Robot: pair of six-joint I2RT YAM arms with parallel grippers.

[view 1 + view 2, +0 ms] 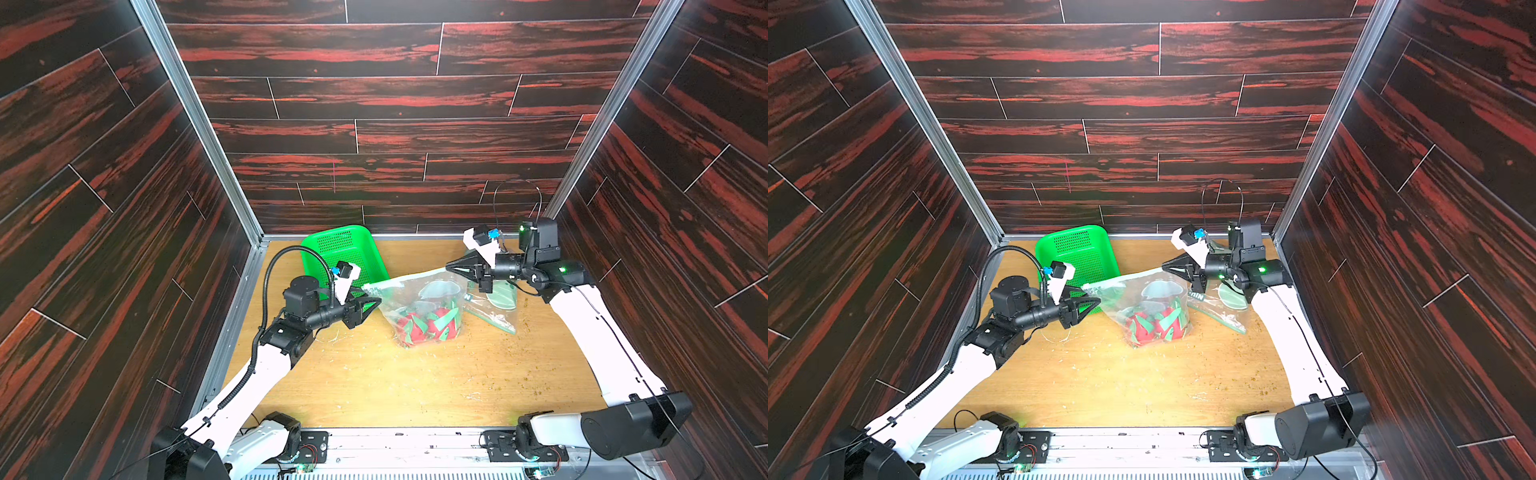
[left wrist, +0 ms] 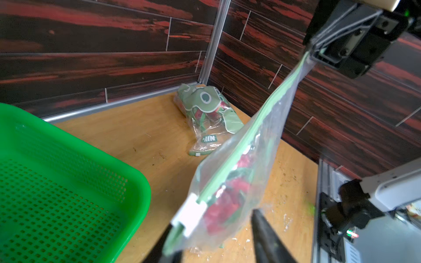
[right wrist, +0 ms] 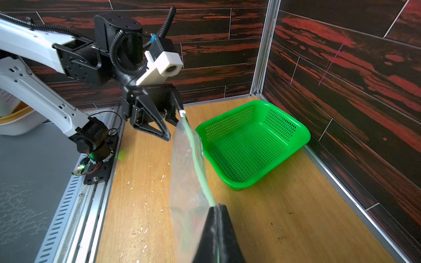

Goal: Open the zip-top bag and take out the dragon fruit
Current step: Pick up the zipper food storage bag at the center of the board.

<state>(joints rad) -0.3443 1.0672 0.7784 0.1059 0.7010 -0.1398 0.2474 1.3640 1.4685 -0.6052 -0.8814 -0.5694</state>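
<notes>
green plastic basket (image 1: 343,249) at the back left of the table, rectangular, rounded corners, glossy, small holes all over walls and floor. wooden table (image 1: 374,386) is pale and matte with visible grain, littered with crumbs and white flecks. next right is the left gripper (image 1: 374,302), black with triangular fingers, jaws partly open. in the left wrist view its fingers (image 2: 265,239) stand apart with the near top corner of the zip-top bag (image 1: 411,291) between them. the white plastic slider (image 2: 190,214) sits against one finger and the jaws are not squeezed together on it. the bag is clear, thin, crinkly film with a green zip strip along the top. the strip is pulled taut in a line between the two grippers, and the belly hangs down over the middle of the table. the zip strip looks closed along its length. dragon fruit (image 1: 428,326) is inside the bag at the bottom, hanging above the table in the film, between the two grippers. it shows as bright red lumps with flat green pointed tips, count unclear through the plastic. further right the right gripper (image 1: 453,266) has its fingers fully together, clamped on the far top corner of the bag at the green strip, held above the table. near the back right corner a second clear bag (image 1: 494,305) with green printed shapes lies flat on the table, red bits showing inside.
</notes>
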